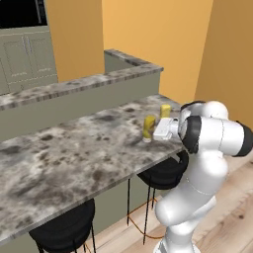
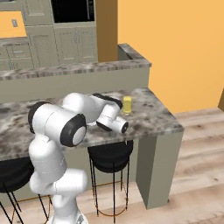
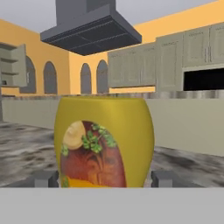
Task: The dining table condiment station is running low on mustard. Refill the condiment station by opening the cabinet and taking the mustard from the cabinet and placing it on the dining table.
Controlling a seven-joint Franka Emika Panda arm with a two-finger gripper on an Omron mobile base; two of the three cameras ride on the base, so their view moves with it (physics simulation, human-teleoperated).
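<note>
Yellow mustard stands upright between the parted jaws.

We see the small yellow squeeze mustard bottle with reddish label, upright on the long mottled grey-brown stone dining table, near its right end, and an open beige-grey wall cabinet.

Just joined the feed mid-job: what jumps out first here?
The yellow mustard bottle stands upright on the stone dining table, near its far end. The white arm reaches over the table edge, its pincer open with a fingertip on either side of the bottle. Black stools stand beneath.
</note>
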